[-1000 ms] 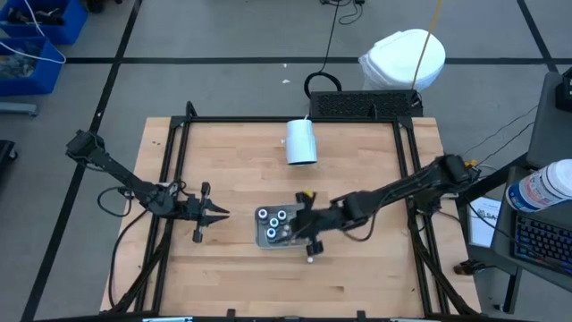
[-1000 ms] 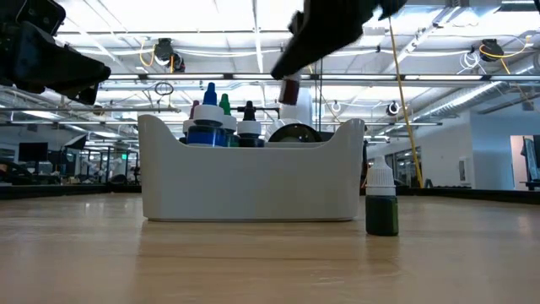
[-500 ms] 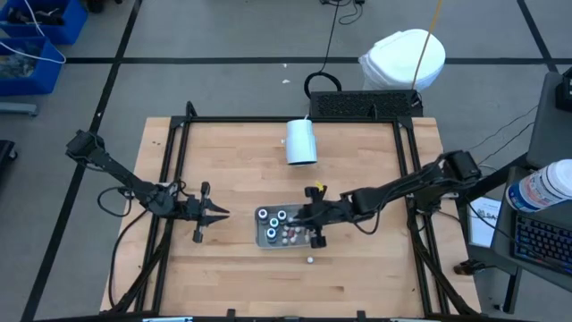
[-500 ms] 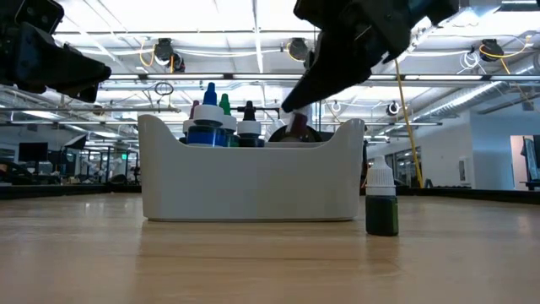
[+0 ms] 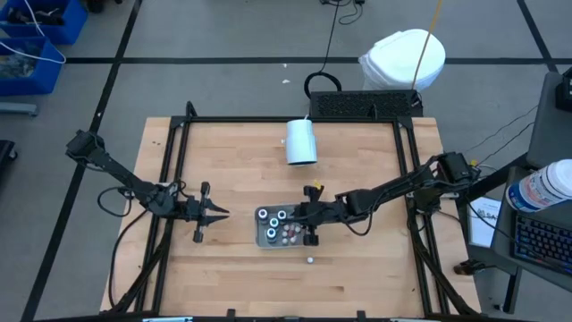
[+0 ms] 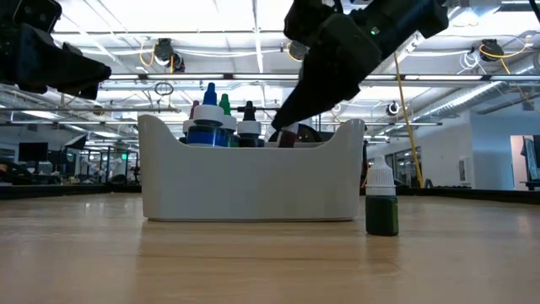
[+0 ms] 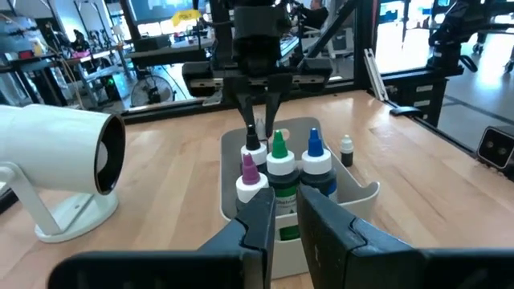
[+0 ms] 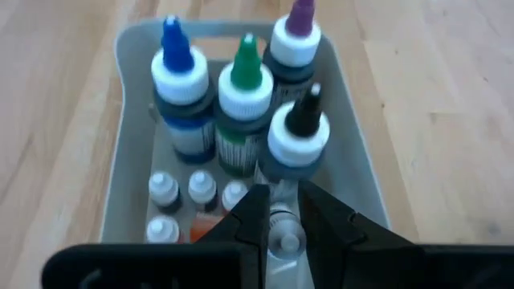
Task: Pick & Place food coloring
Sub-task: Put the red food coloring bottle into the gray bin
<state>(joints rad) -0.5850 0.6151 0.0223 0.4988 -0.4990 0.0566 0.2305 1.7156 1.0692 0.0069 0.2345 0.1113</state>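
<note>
Food coloring bottle sits pinched in right hand, over tray.

The place was a robotics lab set in a large open industrial hall. A pale wooden counter sat inside a black metal frame on a grey floor marked with dark lines. Blue plastic storage bins stood off the counter's far left corner, and a black cable trailed past its far edge. Behind the counter ran exposed ceiling beams with strip lights and further workstations with monitors.
</note>
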